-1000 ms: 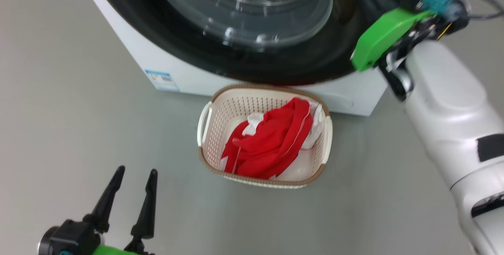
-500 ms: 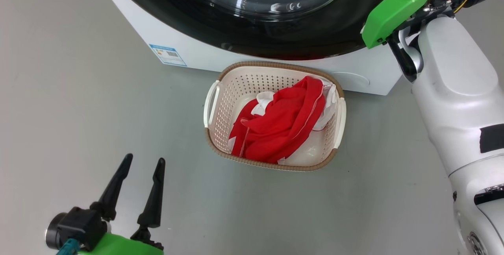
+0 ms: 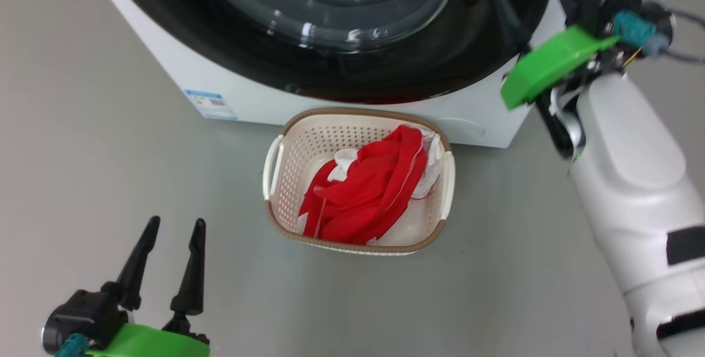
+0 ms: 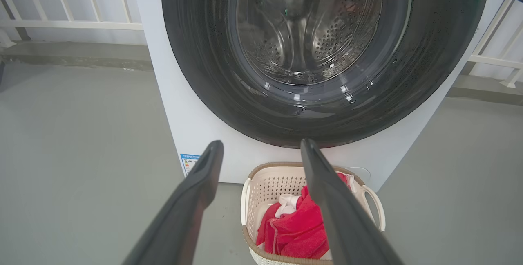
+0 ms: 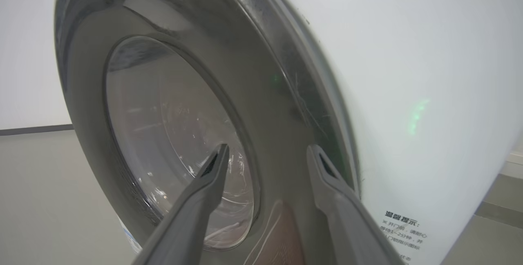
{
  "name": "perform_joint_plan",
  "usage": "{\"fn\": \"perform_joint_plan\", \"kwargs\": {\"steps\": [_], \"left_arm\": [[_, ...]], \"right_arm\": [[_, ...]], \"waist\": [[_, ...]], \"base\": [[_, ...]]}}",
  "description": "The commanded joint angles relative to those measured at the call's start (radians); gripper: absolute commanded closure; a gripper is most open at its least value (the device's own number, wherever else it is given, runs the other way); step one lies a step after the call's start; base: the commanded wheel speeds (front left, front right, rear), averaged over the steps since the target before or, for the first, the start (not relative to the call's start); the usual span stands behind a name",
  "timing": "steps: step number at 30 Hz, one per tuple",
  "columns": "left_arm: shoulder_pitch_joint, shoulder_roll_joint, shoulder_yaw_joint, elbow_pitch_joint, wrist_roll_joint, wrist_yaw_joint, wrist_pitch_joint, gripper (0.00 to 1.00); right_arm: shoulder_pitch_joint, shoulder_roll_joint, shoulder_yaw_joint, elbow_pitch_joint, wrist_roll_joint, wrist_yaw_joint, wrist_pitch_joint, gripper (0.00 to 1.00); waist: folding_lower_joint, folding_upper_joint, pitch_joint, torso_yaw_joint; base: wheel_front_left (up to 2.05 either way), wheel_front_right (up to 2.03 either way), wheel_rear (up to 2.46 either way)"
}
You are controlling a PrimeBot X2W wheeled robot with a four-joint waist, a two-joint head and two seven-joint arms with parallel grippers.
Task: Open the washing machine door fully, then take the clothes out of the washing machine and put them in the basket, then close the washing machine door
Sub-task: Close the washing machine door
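Red clothes (image 3: 368,191) lie heaped inside the cream basket (image 3: 296,176).

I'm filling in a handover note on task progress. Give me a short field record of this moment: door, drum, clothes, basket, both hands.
door: washing machine door looks shut, flush with the washing machine front
drum: drum seen through the glass, no clothes visible inside
clothes: red and white clothes heaped in the basket
basket: on the grey floor, just in front of the machine
left hand: left hand open, empty, above the floor
right hand: right hand open, empty, beside the door's black ring
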Motion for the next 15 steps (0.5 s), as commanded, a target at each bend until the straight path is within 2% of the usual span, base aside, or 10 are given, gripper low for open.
{"fn": "perform_joint_plan", "kwargs": {"steps": [1, 7, 15], "left_arm": [[-0.011, 0.017, 0.05, -0.015, 0.006, -0.006, -0.012, 0.0], [0.031, 0.007, 0.078, -0.008, 0.011, -0.006, -0.012, 0.0], [0.089, -0.002, 0.088, -0.015, 0.009, -0.006, -0.012, 0.0]], "right_arm": [[0.053, 0.019, 0.023, -0.063, 0.019, -0.004, -0.006, 0.0], [0.23, 0.019, 0.053, -0.177, 0.049, -0.004, -0.006, 0.0], [0.439, 0.019, 0.037, -0.301, 0.035, -0.004, -0.006, 0.0]], "waist": [[0.0, 0.0, -0.045, -0.047], [0.0, 0.0, -0.117, -0.118], [0.0, 0.0, -0.207, -0.197]], "base": [[0.0, 0.0, 0.0], [0.0, 0.0, 0.0], [0.0, 0.0, 0.0]]}}
